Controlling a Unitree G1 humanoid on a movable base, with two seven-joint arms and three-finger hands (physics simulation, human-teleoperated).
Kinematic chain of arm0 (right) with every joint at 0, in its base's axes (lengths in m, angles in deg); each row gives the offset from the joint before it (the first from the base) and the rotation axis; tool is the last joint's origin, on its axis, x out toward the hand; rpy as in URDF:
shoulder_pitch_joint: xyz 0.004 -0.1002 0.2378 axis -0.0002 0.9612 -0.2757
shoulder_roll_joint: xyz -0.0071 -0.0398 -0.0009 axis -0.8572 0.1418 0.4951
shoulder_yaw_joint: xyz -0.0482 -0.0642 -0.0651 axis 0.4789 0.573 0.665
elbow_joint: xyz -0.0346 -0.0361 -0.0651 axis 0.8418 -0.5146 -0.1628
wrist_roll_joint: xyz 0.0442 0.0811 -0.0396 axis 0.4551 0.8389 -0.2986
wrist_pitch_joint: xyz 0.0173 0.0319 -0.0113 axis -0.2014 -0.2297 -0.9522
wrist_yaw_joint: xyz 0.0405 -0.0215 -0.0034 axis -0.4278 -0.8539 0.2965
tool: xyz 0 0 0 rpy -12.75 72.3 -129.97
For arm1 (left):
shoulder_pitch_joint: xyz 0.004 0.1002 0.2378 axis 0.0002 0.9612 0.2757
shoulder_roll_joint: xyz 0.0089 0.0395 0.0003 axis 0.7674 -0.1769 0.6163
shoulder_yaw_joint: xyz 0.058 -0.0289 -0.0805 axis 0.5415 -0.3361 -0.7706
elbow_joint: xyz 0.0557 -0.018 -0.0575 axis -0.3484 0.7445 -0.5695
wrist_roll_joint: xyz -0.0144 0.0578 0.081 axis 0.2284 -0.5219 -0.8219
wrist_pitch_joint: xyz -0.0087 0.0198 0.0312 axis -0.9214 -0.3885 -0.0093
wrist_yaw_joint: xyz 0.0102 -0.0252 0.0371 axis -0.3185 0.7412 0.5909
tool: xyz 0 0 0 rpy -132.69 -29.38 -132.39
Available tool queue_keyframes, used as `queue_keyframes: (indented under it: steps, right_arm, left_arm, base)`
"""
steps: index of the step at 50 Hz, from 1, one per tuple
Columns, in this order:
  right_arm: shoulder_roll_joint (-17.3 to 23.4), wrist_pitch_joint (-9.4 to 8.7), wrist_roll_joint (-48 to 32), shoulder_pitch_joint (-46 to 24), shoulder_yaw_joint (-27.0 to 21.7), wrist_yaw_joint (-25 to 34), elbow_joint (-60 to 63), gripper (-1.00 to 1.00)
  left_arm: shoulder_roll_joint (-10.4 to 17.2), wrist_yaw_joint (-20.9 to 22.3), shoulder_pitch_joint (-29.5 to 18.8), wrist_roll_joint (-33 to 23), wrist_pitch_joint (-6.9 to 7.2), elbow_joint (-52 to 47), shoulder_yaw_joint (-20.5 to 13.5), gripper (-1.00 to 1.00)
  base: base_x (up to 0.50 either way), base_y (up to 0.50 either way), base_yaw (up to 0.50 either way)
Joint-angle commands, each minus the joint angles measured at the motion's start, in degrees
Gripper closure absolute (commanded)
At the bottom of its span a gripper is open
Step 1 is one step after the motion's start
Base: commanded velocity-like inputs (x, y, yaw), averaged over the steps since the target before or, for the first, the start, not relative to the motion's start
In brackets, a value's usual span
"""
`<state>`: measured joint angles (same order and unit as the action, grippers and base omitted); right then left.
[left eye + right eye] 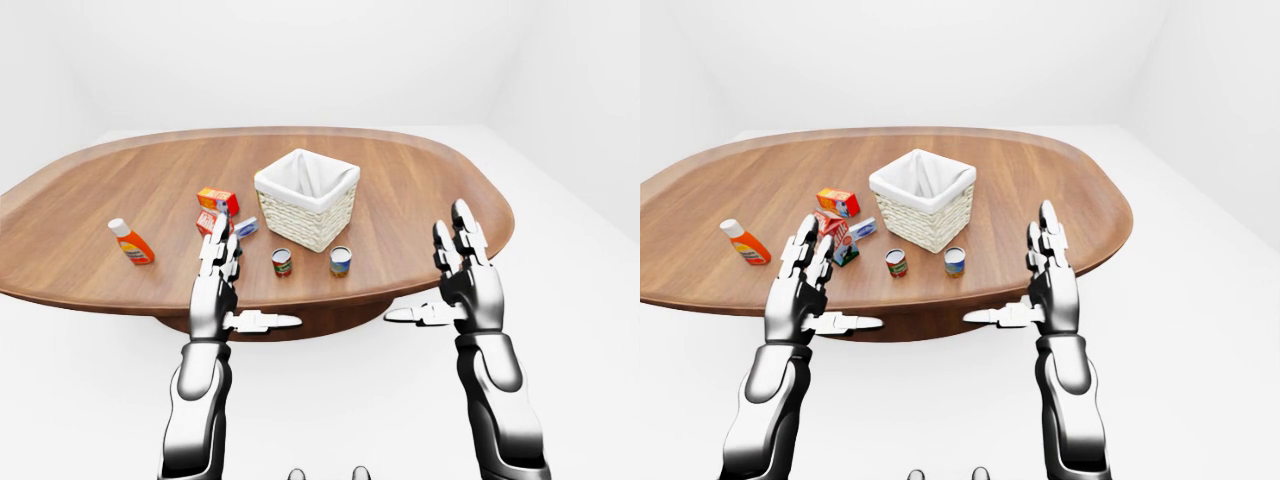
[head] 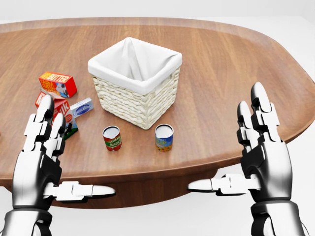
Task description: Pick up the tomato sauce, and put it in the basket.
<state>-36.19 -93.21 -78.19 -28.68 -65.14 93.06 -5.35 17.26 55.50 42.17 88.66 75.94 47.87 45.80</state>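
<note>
Standing upright at lower centre of the head view, the tomato sauce can [image 2: 112,138] sits on the table [image 2: 221,59] just left of a second can [image 2: 164,137], both below the white-lined basket [image 2: 135,81]. The left hand [image 2: 42,157] and right hand [image 2: 261,152] hover near the table edge, fingers spread and holding nothing. The left hand hides most of the milk carton [image 2: 64,115]; the butter box [image 2: 58,84] sits at upper left. An orange bottle [image 1: 744,243] shows only in the eye views.

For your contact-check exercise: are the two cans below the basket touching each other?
Apart. The head view shows bare table between the tomato sauce can and the other can.
</note>
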Motion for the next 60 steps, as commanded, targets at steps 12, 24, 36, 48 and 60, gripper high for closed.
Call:
queue_keyframes:
  steps: [12, 24, 36, 48, 60]
  right_arm:
    - [-0.3, 0.00, -0.3, 0.1, 0.4, -0.2, -1.1, -1.00]
    - [-0.3, 0.00, 2.5, 0.9, 0.1, 1.7, 1.6, -1.00]
    - [-0.3, 0.00, 2.5, 0.8, 0.1, 1.8, 1.3, -1.00]
    - [-0.3, 0.00, 1.5, 0.2, 0.2, 1.0, -0.5, -1.00]
    - [-0.4, 0.00, 0.9, 0.3, 0.5, 0.4, -0.4, -1.00]
  left_arm:
    - [0.2, -0.1, 0.3, -0.2, 0.00, -0.7, 0.1, -0.98]
    - [0.2, -0.1, 0.0, -0.1, 0.00, -0.3, 0.1, -0.97]
    - [0.3, -0.1, 0.1, -0.1, 0.00, -0.4, 0.0, -0.98]
    - [0.2, -0.1, 0.4, -0.2, 0.00, -1.5, 0.0, -0.97]
    - [0.3, -0.1, 0.1, -0.2, 0.00, -1.1, -0.1, -0.98]
  base:
    - [0.00, 0.00, 0.00]
    - [0.38, 0.00, 0.00]
    - [0.50, 0.00, 0.00]
    - [0.50, 0.00, 0.00]
    - [0.06, 0.00, 0.00]
